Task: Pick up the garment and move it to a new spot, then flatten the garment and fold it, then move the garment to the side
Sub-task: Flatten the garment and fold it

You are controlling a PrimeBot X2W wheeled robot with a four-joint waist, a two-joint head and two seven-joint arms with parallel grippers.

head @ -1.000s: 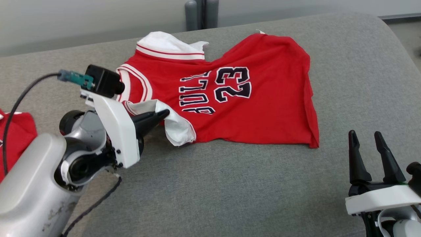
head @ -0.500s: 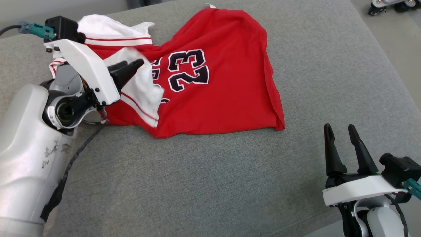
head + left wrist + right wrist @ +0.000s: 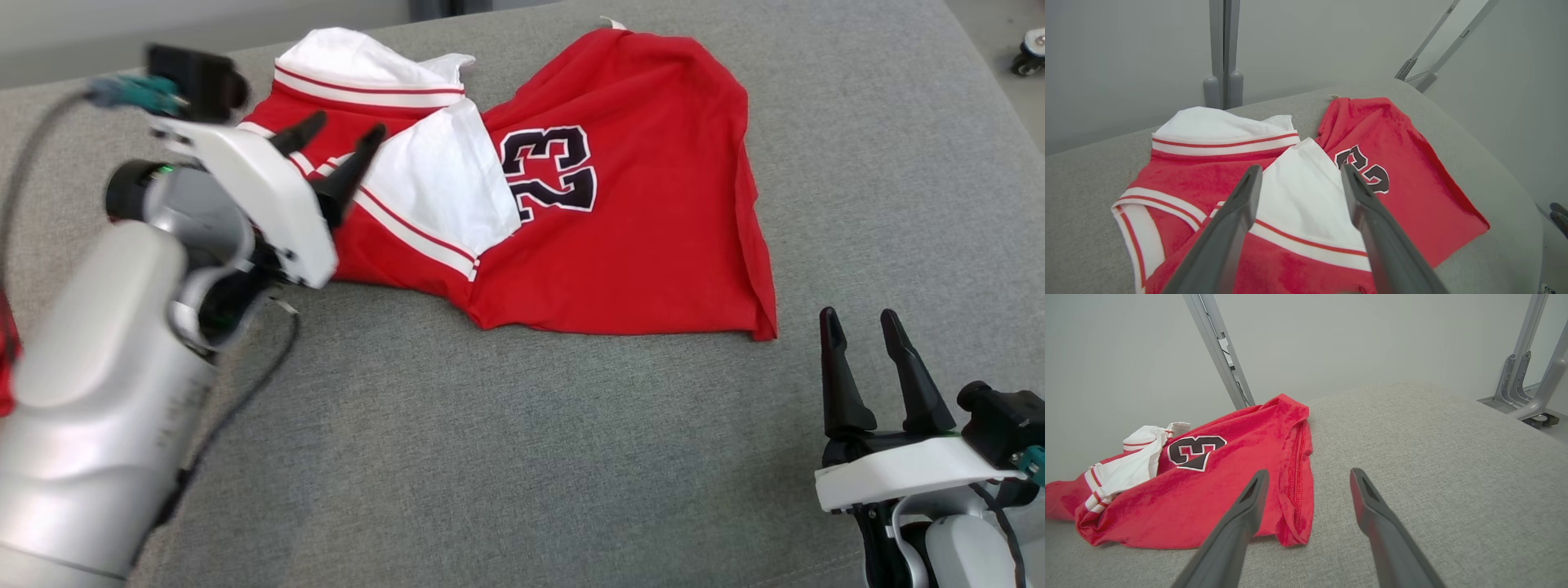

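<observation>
A red sleeveless basketball jersey (image 3: pixel 653 204) with white trim and a dark "23" lies on the grey fabric-covered desk (image 3: pixel 531 457), rumpled rather than flat. A white-lined flap (image 3: pixel 441 180) edged in red and white stripes is turned over the chest and reaches the edge of the number. The left end effector (image 3: pixel 343 131) hovers above the jersey's striped left part, its two dark fingers spread wide with nothing between them. The right end effector (image 3: pixel 859 318) stands over bare desk near the jersey's lower right corner, apart from the cloth, fingers likewise parted and empty.
</observation>
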